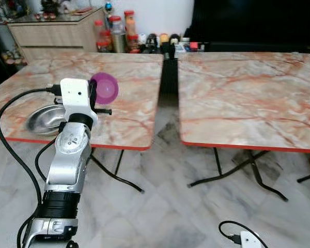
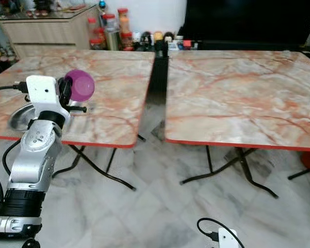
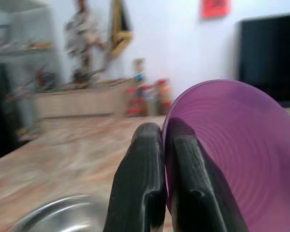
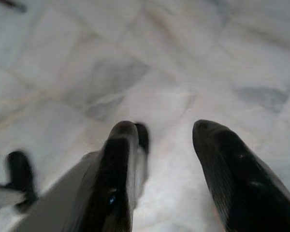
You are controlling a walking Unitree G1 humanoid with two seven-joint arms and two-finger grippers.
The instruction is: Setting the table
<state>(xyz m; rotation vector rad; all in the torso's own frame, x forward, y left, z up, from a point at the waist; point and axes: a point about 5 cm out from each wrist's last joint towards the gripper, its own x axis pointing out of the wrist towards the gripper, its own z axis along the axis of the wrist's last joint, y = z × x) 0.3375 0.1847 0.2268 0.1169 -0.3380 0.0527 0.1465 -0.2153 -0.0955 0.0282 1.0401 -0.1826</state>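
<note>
- Purple bowl [image 1: 104,88] is up in the air, its rim pinched in the left pincer [image 3: 163,145] above the left tabletop [image 1: 129,93].
- Steel bowl [image 1: 45,119] sits just beneath.
- Right pincer [image 4: 166,140] hangs spread wide over the marble floor [image 4: 183,58].

Purple plastic bowl [image 1: 104,87], round and shallow with fine concentric ridges inside, tipped on edge with its rim pinched between the black fingers [image 3: 144,183] of the left gripper [image 3: 164,137], held above the left table [image 1: 129,98] near its front edge. Steel bowl [image 1: 45,119], shiny and wide, resting upright on that table by the middle of the front edge, just beside and below the purple one.
</note>
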